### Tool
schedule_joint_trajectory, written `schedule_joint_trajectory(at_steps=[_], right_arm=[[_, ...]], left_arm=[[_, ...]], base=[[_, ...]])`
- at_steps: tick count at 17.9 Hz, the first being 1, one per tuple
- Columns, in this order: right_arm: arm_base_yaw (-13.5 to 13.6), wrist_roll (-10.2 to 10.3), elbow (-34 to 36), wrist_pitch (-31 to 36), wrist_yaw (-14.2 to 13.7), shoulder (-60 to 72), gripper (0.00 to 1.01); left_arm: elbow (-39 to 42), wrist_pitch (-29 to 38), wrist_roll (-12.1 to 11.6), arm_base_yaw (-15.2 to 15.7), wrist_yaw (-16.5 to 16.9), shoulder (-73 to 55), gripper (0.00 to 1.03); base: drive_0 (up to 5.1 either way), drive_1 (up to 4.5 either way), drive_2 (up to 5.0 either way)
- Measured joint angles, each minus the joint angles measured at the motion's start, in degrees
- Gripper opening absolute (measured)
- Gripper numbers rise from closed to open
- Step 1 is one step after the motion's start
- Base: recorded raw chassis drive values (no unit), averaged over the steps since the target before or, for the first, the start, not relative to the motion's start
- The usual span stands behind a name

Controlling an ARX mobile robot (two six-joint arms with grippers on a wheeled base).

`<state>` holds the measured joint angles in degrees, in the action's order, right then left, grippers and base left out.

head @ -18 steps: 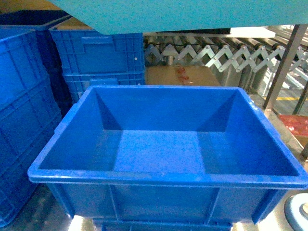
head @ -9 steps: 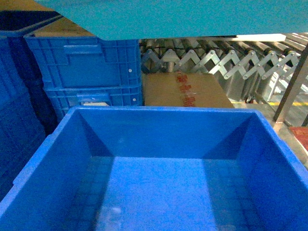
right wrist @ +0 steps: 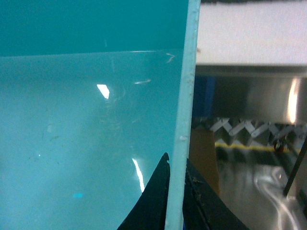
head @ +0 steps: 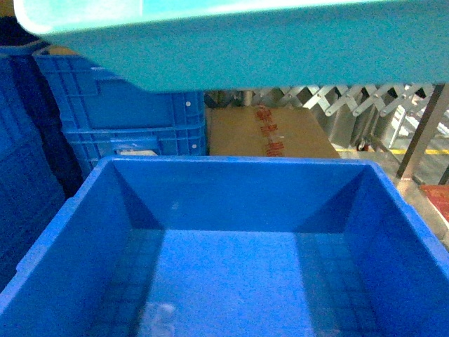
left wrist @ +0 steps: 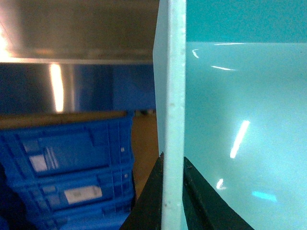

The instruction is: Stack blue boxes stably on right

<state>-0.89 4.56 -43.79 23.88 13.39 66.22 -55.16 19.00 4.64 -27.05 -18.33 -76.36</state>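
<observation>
Head view: I have the turquoise bin (head: 280, 42) held up, straight above the open royal-blue crate (head: 238, 210).
Left gripper (left wrist: 172, 165) and right gripper (right wrist: 176, 165) each pinch an opposite side wall; its long axis runs straight between them.

One turquoise bin (head: 280, 49), one open blue box (head: 238, 210), two stacked ribbed crates (head: 133, 112), one carton (head: 270, 133).

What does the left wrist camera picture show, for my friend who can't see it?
The left gripper has its dark fingers pinching the pale rim of a turquoise bin, whose shiny inside fills the right half. Behind on the left stand stacked royal-blue ribbed crates with white labels.
</observation>
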Motion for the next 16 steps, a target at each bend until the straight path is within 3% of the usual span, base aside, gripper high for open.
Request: schedule_joint_trajectory(at_steps=[1, 5, 7, 9, 12, 16], right_arm=[[-0.26, -0.07, 2.08, -1.42, 0.42, -0.48, 0.07], [-0.2, -0.96, 7.1, -5.66, 1.88, -0.7, 0.07], [1.38, -1.55, 8.09, -5.27, 1.33, 2.58, 0.07], [3.23, -1.86, 7.63, -1.99, -0.59, 9.57, 0.07], [2.91, -1.95, 3.74, -1.6, 0.61, 19.04, 0.07], [2.71, -1.84, 4.22, -1.92, 1.36, 21.18, 0.07]], left_arm=[[0.46, -3.43, 1.46, -0.04, 0.13, 0.22, 0.08], [2.84, -8.5, 2.58, -0.15, -0.68, -0.22, 0.08], [3.32, -10.58, 3.61, 0.44, -0.74, -2.51, 0.08], [3.54, -8.11, 2.54, 2.58, 0.24, -7.5, 0.08], [3.06, -6.21, 2.36, 6.32, 3.34, -13.51, 0.08], [3.45, -5.97, 2.71, 8.81, 6.67, -14.95, 0.08]], base=[[0.0, 0.0, 0.0], [0.0, 0.0, 0.0], [0.0, 0.0, 0.0], [0.0, 0.0, 0.0], [0.0, 0.0, 0.0], [0.0, 0.0, 0.0]])
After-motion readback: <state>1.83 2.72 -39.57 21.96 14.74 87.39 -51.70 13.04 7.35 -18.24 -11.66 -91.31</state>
